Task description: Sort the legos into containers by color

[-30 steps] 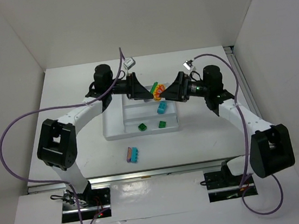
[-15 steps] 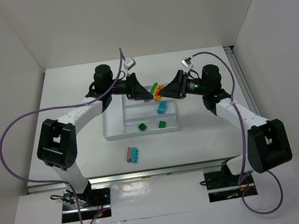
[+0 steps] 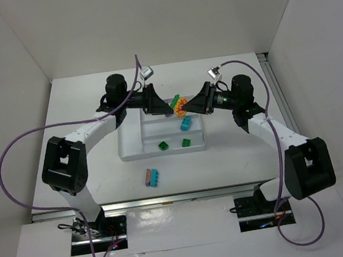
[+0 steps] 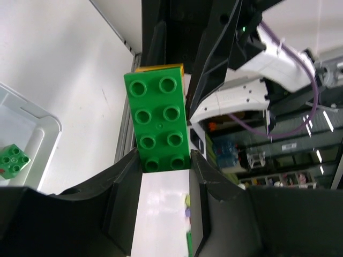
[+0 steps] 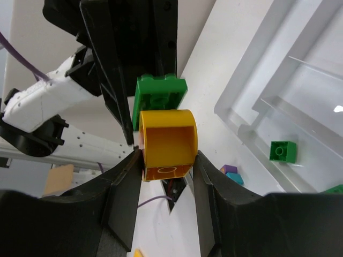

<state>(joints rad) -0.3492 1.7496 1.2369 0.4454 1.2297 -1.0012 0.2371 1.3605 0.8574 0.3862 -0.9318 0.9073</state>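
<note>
A green lego [image 4: 159, 123] with an orange lego [image 5: 168, 142] stuck to it hangs in the air over the back of the tray [image 3: 129, 143]. My left gripper [image 4: 166, 160] is shut on the near end of the green lego [image 3: 173, 100]. From the opposite side, my right gripper [image 5: 166, 158] is shut on the orange lego [image 3: 181, 106], its fingers against both sides. The green lego [image 5: 159, 93] shows just behind the orange one. The containers hold one cyan lego [image 3: 185, 124] and two green legos [image 3: 163, 145] [image 3: 186, 142].
A purple and cyan stack [image 3: 153, 178] lies on the table in front of the tray. White walls enclose the table at the back and both sides. The two grippers [image 3: 170, 107] [image 3: 184, 108] meet tip to tip above the tray's back edge.
My right gripper has closed on the orange lego. The left gripper has kept its hold on the green lego and barely moved.
</note>
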